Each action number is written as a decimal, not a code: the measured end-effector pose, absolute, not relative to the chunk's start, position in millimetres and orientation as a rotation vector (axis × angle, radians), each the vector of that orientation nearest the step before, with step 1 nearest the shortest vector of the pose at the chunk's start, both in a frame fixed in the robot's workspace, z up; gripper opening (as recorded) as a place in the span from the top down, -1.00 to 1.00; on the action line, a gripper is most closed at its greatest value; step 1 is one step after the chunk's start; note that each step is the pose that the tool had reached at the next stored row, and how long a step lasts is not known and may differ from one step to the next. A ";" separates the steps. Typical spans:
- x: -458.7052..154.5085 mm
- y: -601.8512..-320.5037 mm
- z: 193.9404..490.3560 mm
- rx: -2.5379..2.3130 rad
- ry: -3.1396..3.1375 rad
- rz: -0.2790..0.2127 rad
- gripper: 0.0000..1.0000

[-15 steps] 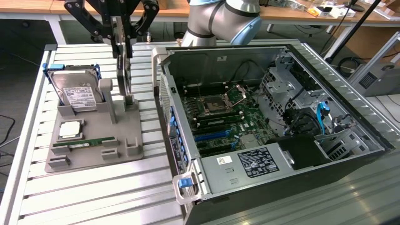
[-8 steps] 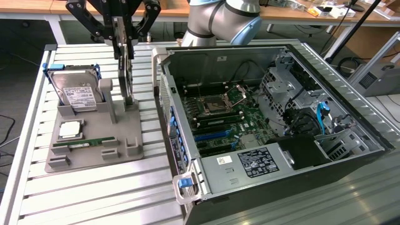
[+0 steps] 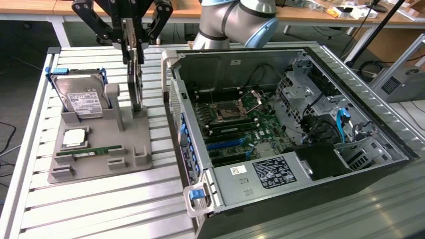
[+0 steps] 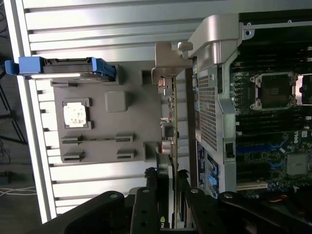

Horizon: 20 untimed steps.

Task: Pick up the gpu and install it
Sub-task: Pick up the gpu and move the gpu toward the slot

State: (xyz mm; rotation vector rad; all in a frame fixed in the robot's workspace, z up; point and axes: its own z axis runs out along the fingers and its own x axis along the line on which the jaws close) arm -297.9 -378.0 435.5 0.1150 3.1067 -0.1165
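Gripper [image 3: 135, 47] clamped narrow on the top edge of the gpu [image 3: 137, 84], black fingers [image 4: 146, 212] against both faces. Gpu upright and edge-on, toward the far edge of the desk [image 3: 99, 209], lower edge well above a slot of the grey holder [image 3: 133, 144], just beside the open case [image 3: 232, 62]. Silvery bracket [image 4: 168, 63] at the card's end. On the holder: drive [image 3: 79, 97] in a blue frame, CPU [image 3: 74, 137], RAM stick [image 3: 89, 151].

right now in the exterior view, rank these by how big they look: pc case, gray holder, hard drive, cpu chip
1. pc case
2. gray holder
3. hard drive
4. cpu chip, clearly the smallest
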 end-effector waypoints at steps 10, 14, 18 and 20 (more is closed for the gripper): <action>-293.8 -378.0 435.6 0.114 3.104 -0.154 0.47; -291.9 -378.0 435.6 0.114 3.103 -0.165 0.47; -290.5 -378.0 435.6 0.114 3.103 -0.174 0.47; -289.9 -378.0 435.6 0.114 3.102 -0.178 0.47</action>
